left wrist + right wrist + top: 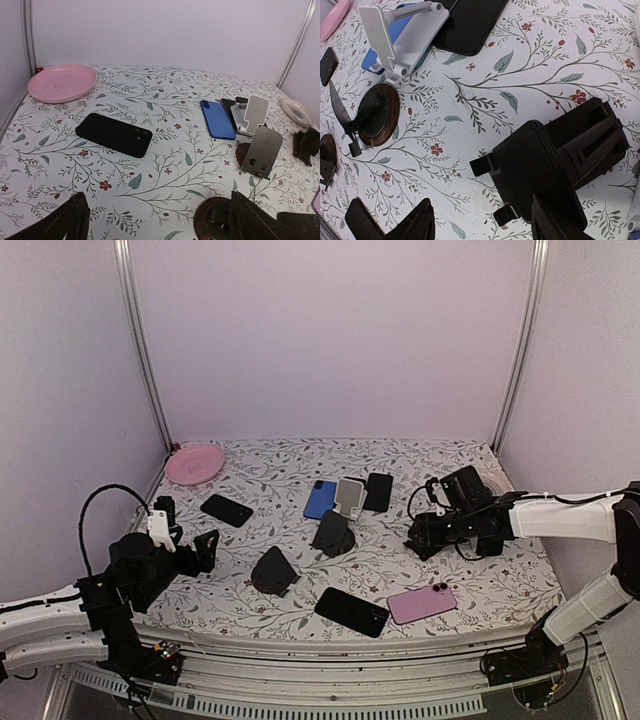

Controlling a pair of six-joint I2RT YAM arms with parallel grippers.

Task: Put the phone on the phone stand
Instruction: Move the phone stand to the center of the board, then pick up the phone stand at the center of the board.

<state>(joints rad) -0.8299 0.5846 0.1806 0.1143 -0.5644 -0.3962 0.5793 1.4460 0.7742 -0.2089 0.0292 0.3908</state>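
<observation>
Several phones lie flat on the floral cloth: a black one [225,509] at the left, a blue one [320,499] and a black one [378,491] at the back, another black one [352,611] and a pink one [421,603] near the front. A black phone stand [540,170] sits on the cloth with no phone on it. My right gripper [482,225] hangs just over it, jaws apart; the left finger [410,225] is well clear of it. My left gripper [157,225] is open over bare cloth, short of the left black phone [114,134].
A white stand [349,496] and two dark stands [333,533] [272,571] are in the middle. The round brown base [215,220] of one lies by my left gripper's right finger. A pink plate [194,463] sits back left, a tape roll [297,110] back right.
</observation>
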